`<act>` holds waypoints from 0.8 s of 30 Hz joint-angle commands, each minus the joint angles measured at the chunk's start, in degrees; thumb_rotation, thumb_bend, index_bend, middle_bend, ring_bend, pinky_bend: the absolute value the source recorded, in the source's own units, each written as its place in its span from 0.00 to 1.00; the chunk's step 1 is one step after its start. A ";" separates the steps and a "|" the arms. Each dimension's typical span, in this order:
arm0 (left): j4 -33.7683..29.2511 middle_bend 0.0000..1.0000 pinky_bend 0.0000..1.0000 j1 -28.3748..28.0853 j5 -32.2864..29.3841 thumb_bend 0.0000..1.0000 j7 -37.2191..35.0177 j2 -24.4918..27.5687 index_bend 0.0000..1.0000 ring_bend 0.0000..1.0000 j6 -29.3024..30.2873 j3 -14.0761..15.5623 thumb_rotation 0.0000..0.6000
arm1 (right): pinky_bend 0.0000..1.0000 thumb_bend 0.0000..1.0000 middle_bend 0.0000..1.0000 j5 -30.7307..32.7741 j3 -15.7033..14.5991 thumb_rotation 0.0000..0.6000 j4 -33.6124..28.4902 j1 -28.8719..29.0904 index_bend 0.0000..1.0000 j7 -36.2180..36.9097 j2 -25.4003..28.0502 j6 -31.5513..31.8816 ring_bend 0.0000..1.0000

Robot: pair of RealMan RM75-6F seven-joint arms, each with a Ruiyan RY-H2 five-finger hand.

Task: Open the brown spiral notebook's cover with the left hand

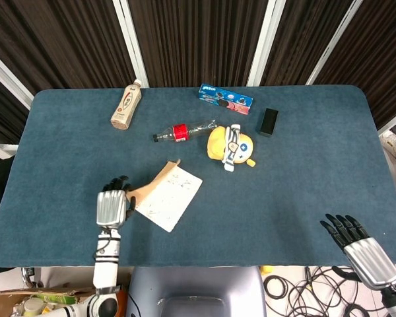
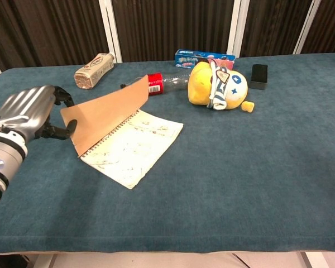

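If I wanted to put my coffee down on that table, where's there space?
Bare cloth lies between the plush toy and the right hand. It is crowded at the far middle, around the clear bottle, snack box and black box, and by the notebook that the left hand holds.

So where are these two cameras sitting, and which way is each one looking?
Head view: high above the near edge, looking steeply down on the table; both robot hands show, left robot hand, right robot hand.
Chest view: low at the near edge, looking across the table; only the left robot hand shows.
Shared: the left robot hand lifting the notebook cover, and the yellow plush toy.
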 commanded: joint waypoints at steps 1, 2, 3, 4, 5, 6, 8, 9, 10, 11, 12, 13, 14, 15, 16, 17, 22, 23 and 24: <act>-0.14 0.29 0.42 -0.87 -4.40 0.49 1.06 1.44 0.68 0.27 -1.88 -3.20 1.00 | 0.07 0.02 0.00 0.11 0.02 1.00 -0.05 0.02 0.00 -0.04 0.00 -0.11 0.00; 0.10 0.29 0.42 -1.22 -5.86 0.49 1.36 1.69 0.68 0.27 -2.37 -4.00 1.00 | 0.07 0.02 0.00 0.18 0.04 1.00 -0.10 0.02 0.00 -0.09 -0.01 -0.16 0.00; 0.29 0.30 0.42 -1.48 -6.90 0.49 1.55 1.87 0.68 0.27 -2.70 -4.56 1.00 | 0.07 0.02 0.00 0.22 0.05 1.00 -0.13 0.03 0.00 -0.14 -0.01 -0.21 0.00; 0.52 0.30 0.42 -1.75 -7.89 0.49 1.70 2.06 0.68 0.27 -3.06 -5.08 1.00 | 0.07 0.02 0.00 0.25 0.05 1.00 -0.16 0.04 0.00 -0.16 -0.01 -0.26 0.00; 0.79 0.30 0.42 -2.01 -8.88 0.49 1.84 2.23 0.68 0.27 -3.40 -5.53 1.00 | 0.07 0.02 0.00 0.29 0.05 1.00 -0.19 0.05 0.00 -0.19 -0.02 -0.31 0.00; 1.24 0.30 0.42 -2.35 -10.07 0.49 2.04 2.42 0.68 0.27 -3.73 -6.06 1.00 | 0.07 0.02 0.00 0.34 0.06 1.00 -0.23 0.07 0.00 -0.25 -0.02 -0.40 0.00; 2.17 0.30 0.42 -2.86 -11.57 0.49 2.27 2.64 0.68 0.27 -4.13 -6.63 1.00 | 0.07 0.02 0.00 0.43 0.06 1.00 -0.28 0.06 0.00 -0.39 -0.04 -0.52 0.00; 2.93 0.30 0.42 -3.19 -12.18 0.49 2.24 2.77 0.68 0.27 -4.36 -6.74 1.00 | 0.07 0.02 0.00 0.47 0.08 1.00 -0.33 0.07 0.00 -0.48 -0.05 -0.55 0.00; 3.66 0.30 0.42 -3.41 -12.29 0.49 2.07 2.85 0.68 0.27 -4.39 -6.66 1.00 | 0.07 0.02 0.00 0.49 0.12 1.00 -0.33 0.05 0.00 -0.59 -0.09 -0.51 0.00; 4.61 0.30 0.42 -3.64 -12.10 0.49 1.73 2.86 0.68 0.27 -4.28 -6.48 1.00 | 0.07 0.02 0.00 0.50 0.18 1.00 -0.32 0.02 0.00 -0.69 -0.14 -0.41 0.00; 6.20 0.30 0.43 -3.94 -11.49 0.49 1.09 2.75 0.68 0.28 -4.00 -6.07 1.00 | 0.07 0.02 0.00 0.50 0.21 1.00 -0.30 -0.06 0.00 -0.73 -0.20 -0.25 0.00; 7.50 0.30 0.43 -4.12 -10.91 0.49 0.46 2.58 0.68 0.28 -3.71 -5.66 1.00 | 0.07 0.02 0.00 0.49 0.22 1.00 -0.30 -0.09 0.00 -0.68 -0.22 -0.15 0.00; 8.87 0.30 0.43 -4.29 -10.26 0.49 -0.30 2.35 0.68 0.28 -3.39 -5.25 1.00 | 0.07 0.02 0.00 0.49 0.22 1.00 -0.28 -0.13 0.00 -0.60 -0.22 -0.06 0.00; 10.84 0.30 0.43 -4.52 -9.24 0.49 -1.50 1.99 0.68 0.28 -3.01 -4.60 1.00 | 0.07 0.02 0.00 0.49 0.25 1.00 -0.23 -0.17 0.00 -0.52 -0.23 0.07 0.00; 12.40 0.30 0.42 -4.69 -8.40 0.49 -2.50 1.76 0.67 0.28 -2.86 -4.01 1.00 | 0.07 0.02 0.00 0.51 0.29 1.00 -0.21 -0.18 0.00 -0.49 -0.23 0.14 0.00; 13.95 0.30 0.42 -4.81 -7.61 0.49 -3.57 1.51 0.67 0.28 -2.75 -3.43 1.00 | 0.07 0.02 0.00 0.54 0.32 1.00 -0.21 -0.19 0.00 -0.44 -0.24 0.17 0.00; 20.56 0.24 0.42 -4.98 -5.11 0.48 -9.01 0.62 0.45 0.25 -4.19 -0.37 1.00 | 0.07 0.02 0.00 0.77 0.40 1.00 -0.21 -0.25 0.00 -0.30 -0.25 0.22 0.00; 20.95 0.20 0.41 -4.87 -5.51 0.47 -9.00 0.70 0.34 0.23 -5.16 0.06 1.00 | 0.07 0.02 0.00 0.81 0.41 1.00 -0.23 -0.26 0.00 -0.30 -0.25 0.20 0.00; 21.06 0.16 0.41 -4.75 -6.20 0.47 -8.81 1.01 0.24 0.20 -6.82 0.62 1.00 | 0.07 0.02 0.00 0.88 0.45 1.00 -0.30 -0.22 0.00 -0.32 -0.26 0.12 0.00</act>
